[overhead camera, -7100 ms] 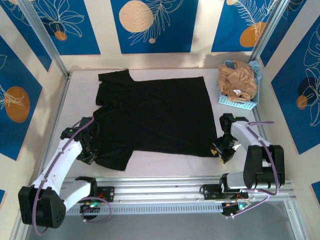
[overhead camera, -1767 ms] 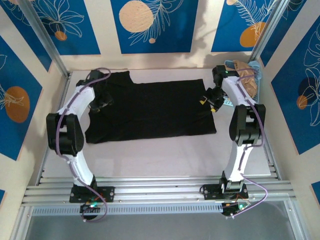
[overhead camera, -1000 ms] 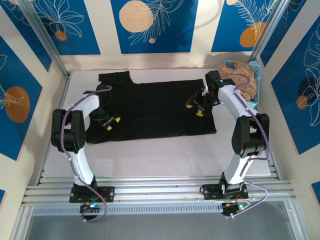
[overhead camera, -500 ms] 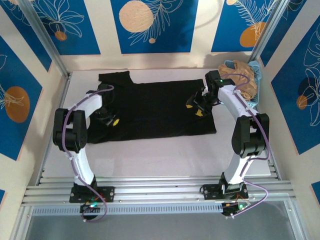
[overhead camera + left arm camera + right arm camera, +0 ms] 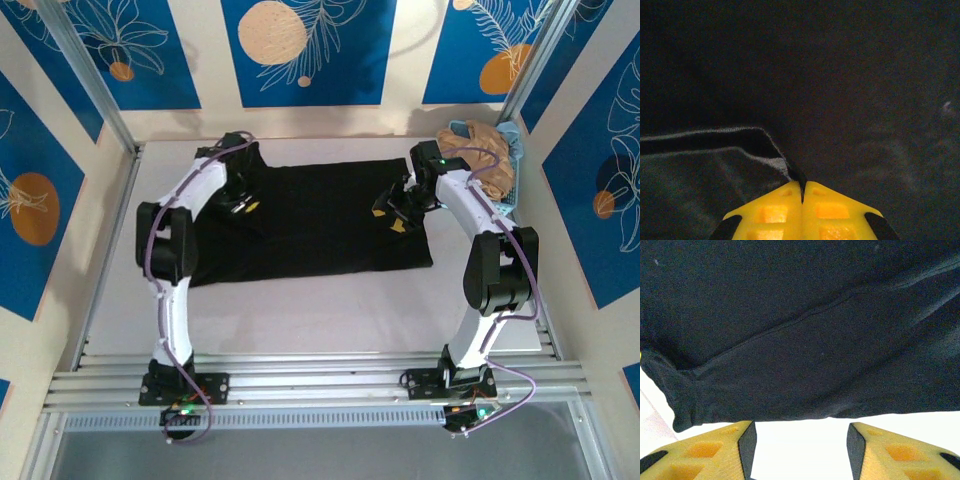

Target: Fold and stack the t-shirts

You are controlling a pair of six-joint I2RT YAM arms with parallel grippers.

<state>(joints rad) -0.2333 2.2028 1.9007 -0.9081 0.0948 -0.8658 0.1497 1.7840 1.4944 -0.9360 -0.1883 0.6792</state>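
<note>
My left gripper [image 5: 246, 206] has moved farther out across the black shirt [image 5: 320, 225] and now pinches a fold of it at its tips, while my right gripper [image 5: 799, 440] stands half open, the hem just ahead of it.

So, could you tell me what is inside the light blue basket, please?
A crumpled tan-brown t-shirt fills the basket, bulging above its rim. Whatever lies beneath that shirt is covered.
</note>
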